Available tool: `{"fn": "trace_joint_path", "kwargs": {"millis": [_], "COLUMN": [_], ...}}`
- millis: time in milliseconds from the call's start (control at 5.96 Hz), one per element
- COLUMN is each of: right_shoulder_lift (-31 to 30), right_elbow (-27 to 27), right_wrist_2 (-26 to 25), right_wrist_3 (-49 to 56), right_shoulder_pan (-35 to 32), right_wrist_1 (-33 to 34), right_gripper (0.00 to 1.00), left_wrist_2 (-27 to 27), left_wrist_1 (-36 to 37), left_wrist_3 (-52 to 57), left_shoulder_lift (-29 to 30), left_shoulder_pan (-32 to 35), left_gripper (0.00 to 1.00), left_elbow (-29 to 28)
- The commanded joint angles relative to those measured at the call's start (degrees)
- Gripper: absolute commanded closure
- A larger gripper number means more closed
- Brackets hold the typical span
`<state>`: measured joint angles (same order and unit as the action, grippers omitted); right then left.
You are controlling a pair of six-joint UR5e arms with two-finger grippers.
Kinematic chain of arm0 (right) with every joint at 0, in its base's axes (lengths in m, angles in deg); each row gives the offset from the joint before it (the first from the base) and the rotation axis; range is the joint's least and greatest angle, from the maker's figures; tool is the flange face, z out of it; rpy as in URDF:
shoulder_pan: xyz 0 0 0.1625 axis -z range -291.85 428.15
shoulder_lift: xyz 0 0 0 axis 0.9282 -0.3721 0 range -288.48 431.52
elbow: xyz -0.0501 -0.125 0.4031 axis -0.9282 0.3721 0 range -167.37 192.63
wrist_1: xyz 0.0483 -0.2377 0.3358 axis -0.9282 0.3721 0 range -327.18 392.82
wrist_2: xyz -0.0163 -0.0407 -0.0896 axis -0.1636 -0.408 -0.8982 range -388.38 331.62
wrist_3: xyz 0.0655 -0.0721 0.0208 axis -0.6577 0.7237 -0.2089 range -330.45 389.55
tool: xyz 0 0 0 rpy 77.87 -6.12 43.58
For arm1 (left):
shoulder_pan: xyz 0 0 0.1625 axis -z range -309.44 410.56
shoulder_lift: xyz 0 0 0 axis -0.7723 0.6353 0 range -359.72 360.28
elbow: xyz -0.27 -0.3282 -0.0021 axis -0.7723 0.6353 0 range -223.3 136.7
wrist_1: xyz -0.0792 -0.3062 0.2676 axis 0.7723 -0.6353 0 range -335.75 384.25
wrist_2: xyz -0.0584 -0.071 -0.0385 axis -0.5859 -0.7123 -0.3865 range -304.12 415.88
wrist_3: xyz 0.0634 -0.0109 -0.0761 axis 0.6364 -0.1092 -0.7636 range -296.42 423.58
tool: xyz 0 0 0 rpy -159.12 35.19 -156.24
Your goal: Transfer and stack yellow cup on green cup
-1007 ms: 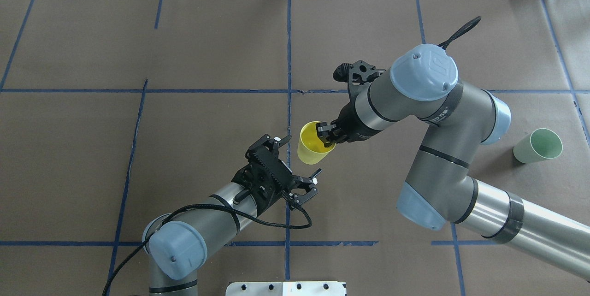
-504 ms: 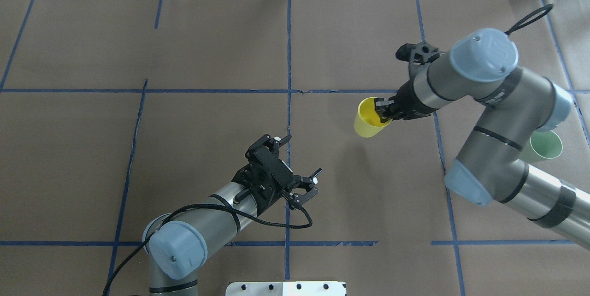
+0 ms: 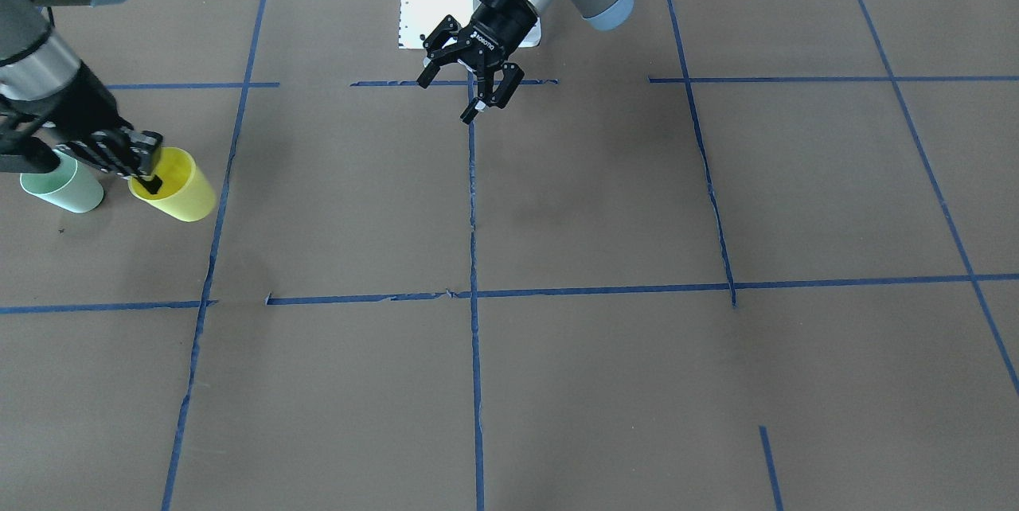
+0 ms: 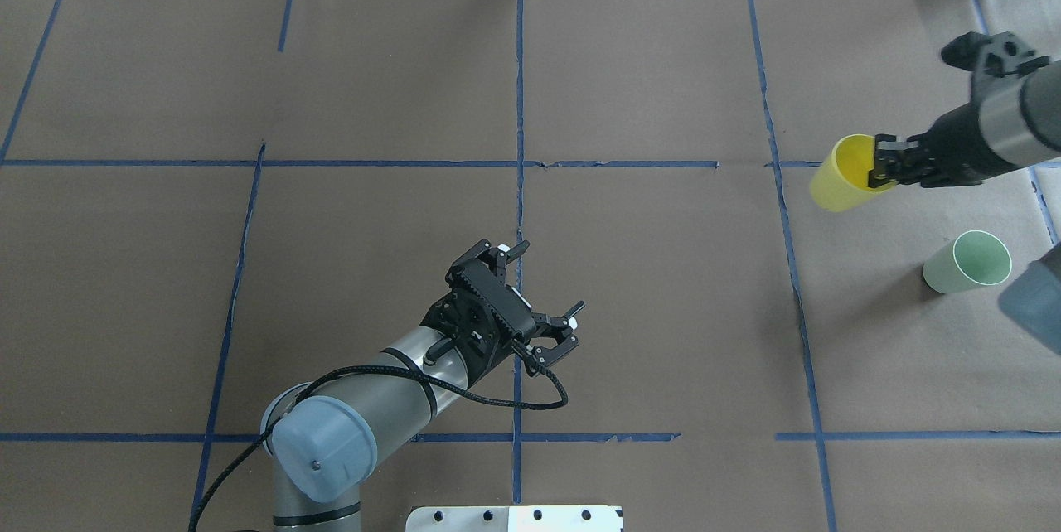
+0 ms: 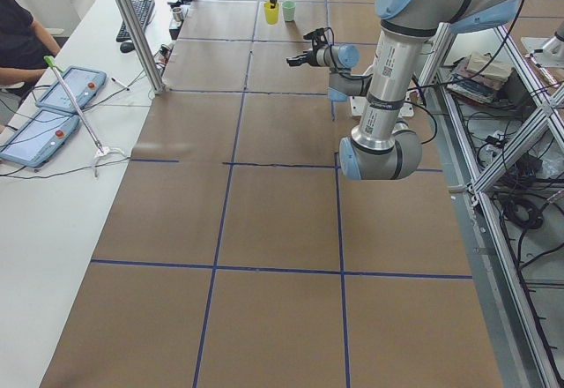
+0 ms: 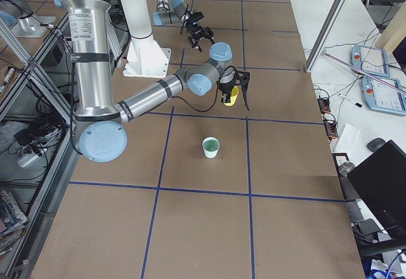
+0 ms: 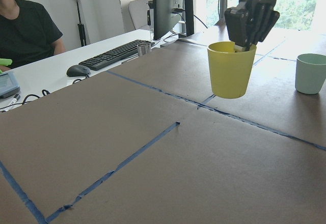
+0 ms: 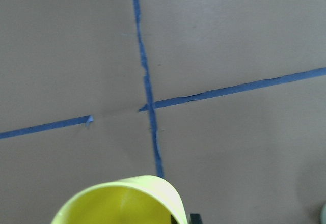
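Note:
My right gripper [image 4: 880,168] is shut on the rim of the yellow cup [image 4: 844,176] and holds it upright above the table, one finger inside the cup. It also shows in the front view [image 3: 179,189], the left wrist view [image 7: 231,70] and the right wrist view [image 8: 119,202]. The green cup [image 4: 968,263] stands upright on the table, nearer the robot than the yellow cup and apart from it; it shows in the front view [image 3: 64,187] and the left wrist view [image 7: 310,74]. My left gripper [image 4: 543,293] is open and empty near the table's middle line.
The table [image 4: 373,101] is covered in brown paper with blue tape lines. A white base plate [image 4: 514,519] sits at the near edge. In the left view a person [image 5: 18,40], tablets [image 5: 53,110] and a keyboard [image 5: 141,13] are on the side bench.
My right arm has carried the yellow cup far to the right, from the table's middle to a spot just short of the green cup. My left arm has barely moved.

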<state>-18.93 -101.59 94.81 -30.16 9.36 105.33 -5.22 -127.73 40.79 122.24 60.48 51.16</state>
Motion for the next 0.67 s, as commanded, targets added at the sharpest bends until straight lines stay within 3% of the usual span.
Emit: {"fn": "trace_joint_path", "kwargs": {"millis": [0,336,504], "right_shoulder_lift": [-7.87,-11.48,-12.81], "right_elbow": [-0.49,-0.22,-0.05], "right_wrist_2": [5.89,4.69,1.99], "right_wrist_3": [14.73,17.79,17.88], "right_shoulder_pan": [-9.81,-10.46,-10.38], "right_wrist_1": [0.17,-0.26,-0.35], "right_gripper": [1.0,1.0,1.0], "left_wrist_2": [-0.24,-0.59,-3.2], "left_wrist_1": [3.94,13.51,17.12], "left_wrist_3": [-7.23,-15.58,-17.63], "left_shoulder_lift": [1.26,1.45,1.53], "left_shoulder_pan": [0.71,3.86,5.71], "left_gripper": [0.0,0.0,0.0], "left_elbow": [0.46,0.46,0.55]}}
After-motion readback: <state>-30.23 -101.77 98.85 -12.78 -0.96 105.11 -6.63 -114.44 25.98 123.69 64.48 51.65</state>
